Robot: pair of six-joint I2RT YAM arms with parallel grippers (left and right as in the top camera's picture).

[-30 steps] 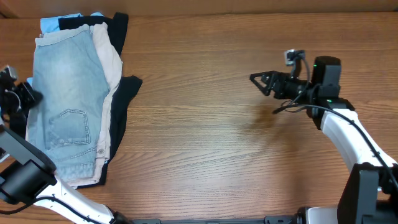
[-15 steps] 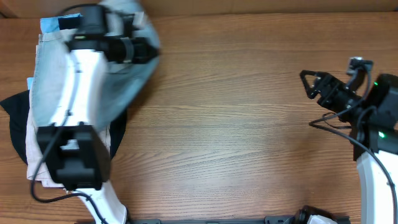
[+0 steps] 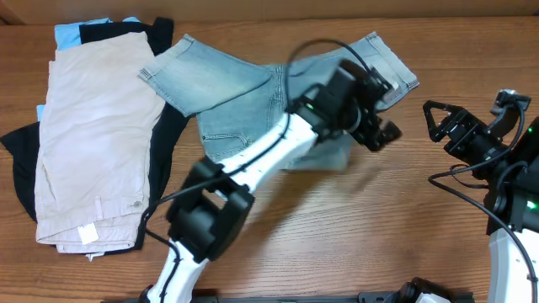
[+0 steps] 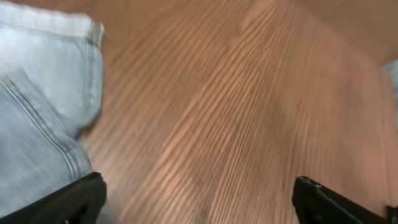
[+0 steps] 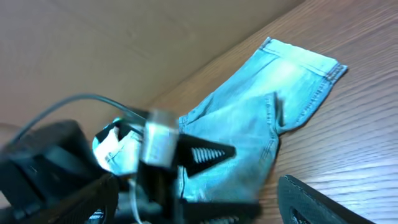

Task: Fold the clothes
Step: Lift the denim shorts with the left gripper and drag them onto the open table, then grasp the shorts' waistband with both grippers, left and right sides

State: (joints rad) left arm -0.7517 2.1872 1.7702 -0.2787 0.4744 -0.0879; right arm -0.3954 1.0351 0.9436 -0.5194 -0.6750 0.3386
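Denim shorts (image 3: 236,84) lie by left gripper (image 3: 379,133), jaws wide apart.

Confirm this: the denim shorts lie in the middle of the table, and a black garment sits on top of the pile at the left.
One error: the beige shorts sit on top there; the black garment only peeks out underneath, as the overhead view shows. The denim shorts do lie in the middle of the table.

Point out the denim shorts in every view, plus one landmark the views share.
Overhead: denim shorts spread across top centre, partly under the left arm.
Left wrist: shorts at the left edge, blurred.
Right wrist: shorts from centre to upper right.
Shared landmark: the wooden table beneath them.
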